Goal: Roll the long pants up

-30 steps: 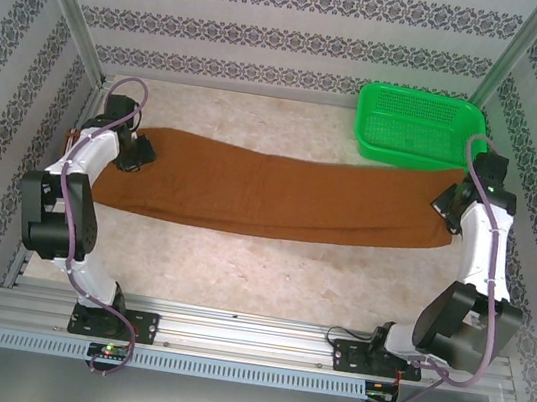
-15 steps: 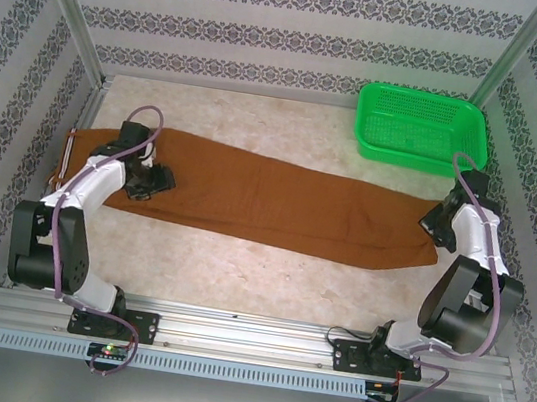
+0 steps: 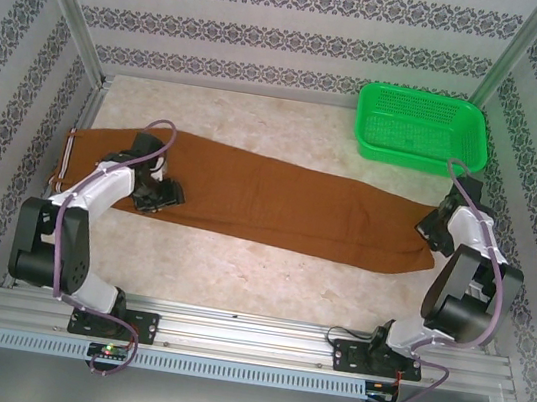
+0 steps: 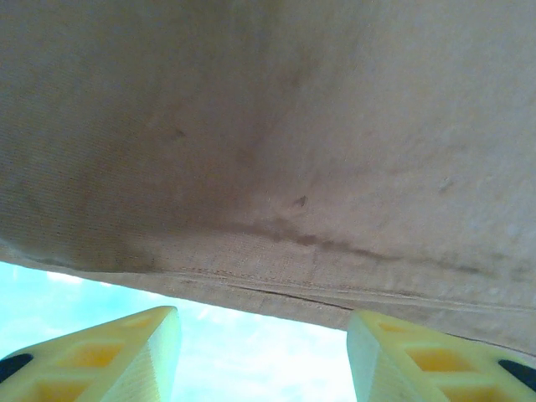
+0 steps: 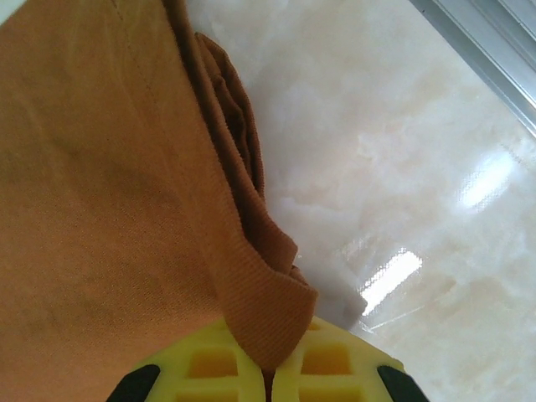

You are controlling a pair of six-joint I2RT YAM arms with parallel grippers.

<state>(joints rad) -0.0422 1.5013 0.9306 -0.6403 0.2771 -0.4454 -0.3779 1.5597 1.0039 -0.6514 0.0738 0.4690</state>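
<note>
The long pants (image 3: 278,203), rust-brown, lie flat across the table, with the pale striped waistband (image 3: 69,157) at the left and the cuffs at the right. My left gripper (image 3: 164,196) hovers over their near edge close to the waist. In the left wrist view its yellow fingers (image 4: 109,352) stand apart, open (image 4: 264,364), with bare table between them and the hem of the pants (image 4: 268,167) just beyond. My right gripper (image 3: 430,229) is at the cuff end, shut (image 5: 268,373) on a ribbed cuff of the pants (image 5: 100,209).
A green basket (image 3: 421,128) stands at the back right, just beyond the cuff end. Metal frame posts and patterned walls close in the table on three sides. Bare marble tabletop (image 3: 266,282) stretches between the pants and the arm bases.
My left gripper has opened, let go of the fabric and moved right and nearer. The right arm lowered the cuff end.
</note>
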